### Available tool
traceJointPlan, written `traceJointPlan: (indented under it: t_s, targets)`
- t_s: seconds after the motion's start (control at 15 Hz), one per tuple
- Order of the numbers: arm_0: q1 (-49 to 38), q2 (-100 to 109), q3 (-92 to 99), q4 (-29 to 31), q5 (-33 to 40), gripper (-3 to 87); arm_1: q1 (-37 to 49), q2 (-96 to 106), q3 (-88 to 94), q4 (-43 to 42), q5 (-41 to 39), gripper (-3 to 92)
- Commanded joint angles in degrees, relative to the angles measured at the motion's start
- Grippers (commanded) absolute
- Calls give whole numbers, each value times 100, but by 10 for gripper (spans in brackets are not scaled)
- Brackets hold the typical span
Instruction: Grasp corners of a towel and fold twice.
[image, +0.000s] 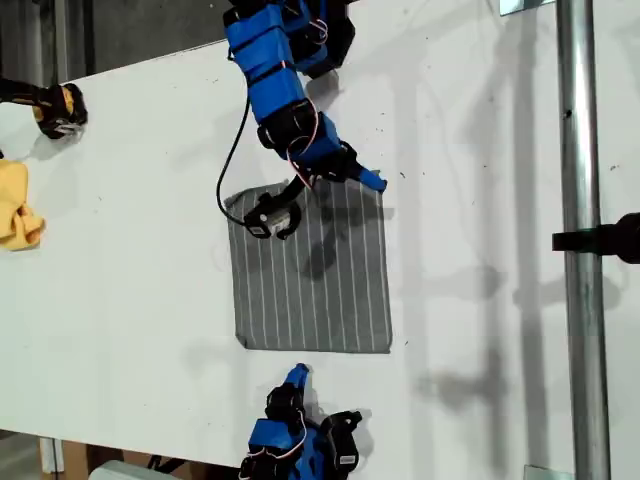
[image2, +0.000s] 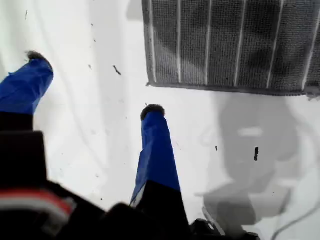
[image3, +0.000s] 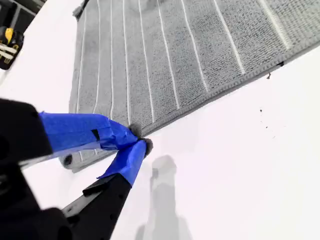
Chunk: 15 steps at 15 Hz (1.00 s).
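A grey towel (image: 312, 270) with thin white stripes lies flat and squarish on a white table (image: 140, 250), near the middle of the exterior view. Its weave looks ribbed and soft.

My second gripper (image3: 139, 142) sits at one towel edge, its blue-taped tips pressed together; whether any cloth is pinched between them cannot be told.

My first gripper (image2: 92, 85) hovers over bare table just beside a towel corner (image2: 150, 80), its blue jaws spread wide and holding nothing.

A crumpled yellow cloth (image: 18, 205) lies at the exterior view's left edge. A metal pole (image: 580, 240) runs down the exterior view's right.
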Motion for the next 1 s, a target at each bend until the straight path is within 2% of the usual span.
traceJointPlan:
  t_s: [0.0,0.47,0.93]
  targets:
    - [-26,26,26,35,-35,-13,44,-316,-44,-360,132,364]
    - [18,26,26,35,18,-13,35,-1134,237,-905,316,356]
    - [18,26,26,35,0,-13,378,-1318,589,-1178,255,340]
